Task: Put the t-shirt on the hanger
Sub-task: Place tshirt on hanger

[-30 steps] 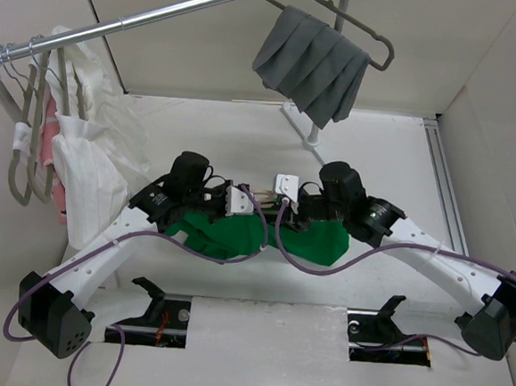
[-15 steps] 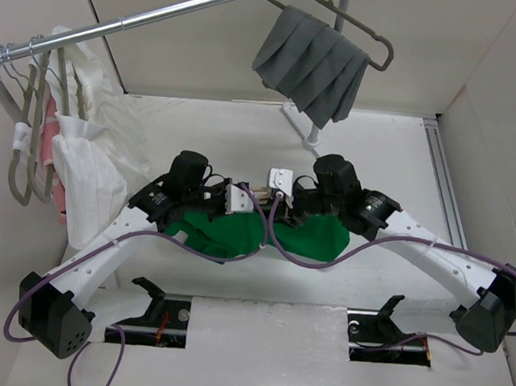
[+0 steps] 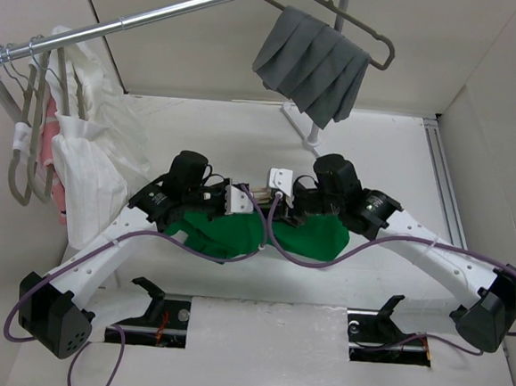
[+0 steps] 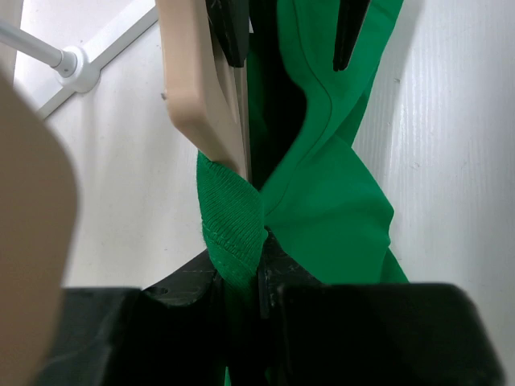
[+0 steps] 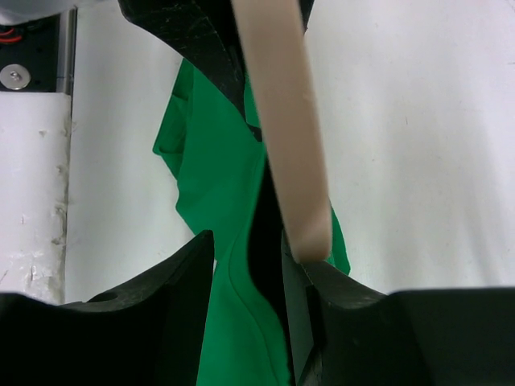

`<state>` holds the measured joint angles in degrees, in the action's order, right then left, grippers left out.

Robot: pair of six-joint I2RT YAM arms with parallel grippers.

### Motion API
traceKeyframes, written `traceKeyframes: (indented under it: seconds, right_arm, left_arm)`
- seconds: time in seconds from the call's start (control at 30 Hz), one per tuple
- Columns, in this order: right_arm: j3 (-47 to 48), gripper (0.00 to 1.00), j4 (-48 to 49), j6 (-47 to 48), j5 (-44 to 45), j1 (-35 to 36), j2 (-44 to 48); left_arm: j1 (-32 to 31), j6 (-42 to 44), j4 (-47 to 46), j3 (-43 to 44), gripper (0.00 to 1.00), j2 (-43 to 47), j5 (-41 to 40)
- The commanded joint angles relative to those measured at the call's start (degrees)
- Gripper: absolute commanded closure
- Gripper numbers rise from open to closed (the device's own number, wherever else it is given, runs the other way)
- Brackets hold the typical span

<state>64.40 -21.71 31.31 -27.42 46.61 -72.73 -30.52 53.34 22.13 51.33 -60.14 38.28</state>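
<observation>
Midway between the bench (image 3: pixel 245 129) side edges, the left gripper (image 4: pixel 261 261) clamps the t-shirt (image 4: pixel 338 185) collar beside the hanger (image 4: pixel 201 88), while the right gripper (image 5: pixel 245 261) stands apart around green cloth

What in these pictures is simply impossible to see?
Left wrist view: all but one end of the hanger, cut off by the top edge; a blurred beige shape at left, too close to name.
Right wrist view: what lies in the shadow beside the green cloth in the right gripper's gap.
Top view: the middle of the t-shirt, under the left arm and right arm.
</observation>
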Motion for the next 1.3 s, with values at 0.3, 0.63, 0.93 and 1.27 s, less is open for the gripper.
traceKeyframes:
  seconds: [0.3,0.63,0.93,1.27]
  right_arm:
    - [4.4,0.54,2.0,2.1,3.2,-0.6,1.4]
    - [3.4,0.53,2.6,2.1,1.2,-1.6,-0.7]
    - [2.8,0.59,2.0,1.5,1.3,-1.6,3.7]
    - [4.1,0.46,3.3,0.9,-3.7,-1.6,5.3]
  left_arm:
    - [-0.3,2.2,1.5,-0.2,1.0,2.0,2.9]
    - [-0.3,1.5,1.5,1.0,1.0,2.0,4.7]
    - [-0.3,0.7,0.5,-0.1,1.0,2.0,3.5]
    - [-0.3,1.8,1.0,-0.1,1.0,1.4,3.4]
